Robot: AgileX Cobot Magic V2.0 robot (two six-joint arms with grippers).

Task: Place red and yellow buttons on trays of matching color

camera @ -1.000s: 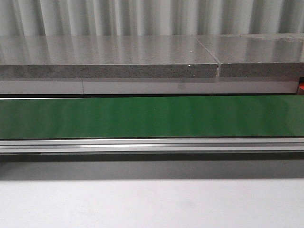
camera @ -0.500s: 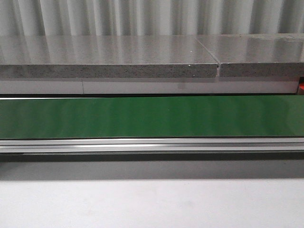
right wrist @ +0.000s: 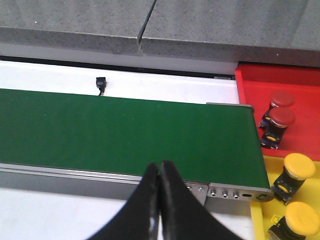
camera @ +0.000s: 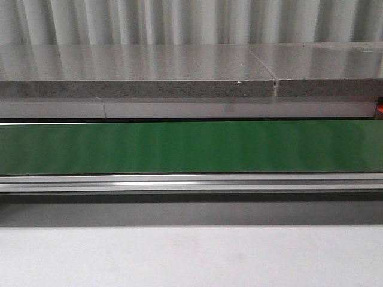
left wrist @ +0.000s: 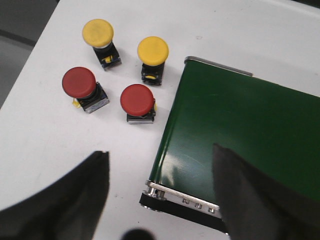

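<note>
On the white worktop (left wrist: 60,145) off the left end of the green conveyor belt (left wrist: 240,130), four loose buttons stand in a cluster: a yellow button (left wrist: 98,32) farthest from the belt, a second yellow button (left wrist: 153,50) just beside the belt's end, a red button (left wrist: 79,82) next to the first yellow one, and a second red button (left wrist: 137,99) close to the belt's edge. The left claw (left wrist: 160,185) hangs above them with its fingers (left wrist: 85,190) spread wide, holding nothing. At the belt's right end, the red tray (right wrist: 260,87) carries two red buttons (right wrist: 281,107) touching each other, and the yellow tray (right wrist: 260,220) beside it carries two yellow buttons (right wrist: 299,192). The right claw (right wrist: 159,172) hovers over the belt's near rail, fingers pressed together and gripping nothing.
</note>
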